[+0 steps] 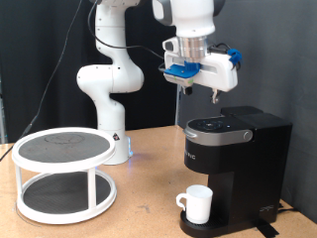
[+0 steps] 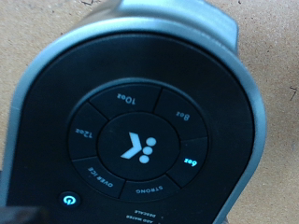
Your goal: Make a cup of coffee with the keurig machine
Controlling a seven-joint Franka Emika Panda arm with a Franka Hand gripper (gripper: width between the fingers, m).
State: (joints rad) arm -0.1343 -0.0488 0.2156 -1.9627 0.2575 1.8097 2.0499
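The black Keurig machine (image 1: 236,159) stands at the exterior view's right with its lid down. The white cup (image 1: 197,204) stands upright on its round drip base, under the spout, handle toward the exterior view's left. My gripper (image 1: 198,96) hangs in the air a little above the machine's silver-rimmed top panel (image 1: 220,127), fingers apart and holding nothing. The wrist view looks straight down on that panel (image 2: 140,112): a ring of size buttons around a lit centre button (image 2: 140,147), with the 6oz mark (image 2: 192,162) and the power mark (image 2: 66,198) glowing blue. A dark fingertip shows at the bottom left edge there.
A white two-tier round stand (image 1: 61,171) with dark shelves sits at the exterior view's left. The arm's white base (image 1: 111,109) stands behind it on the wooden table (image 1: 149,213). A black curtain closes the back.
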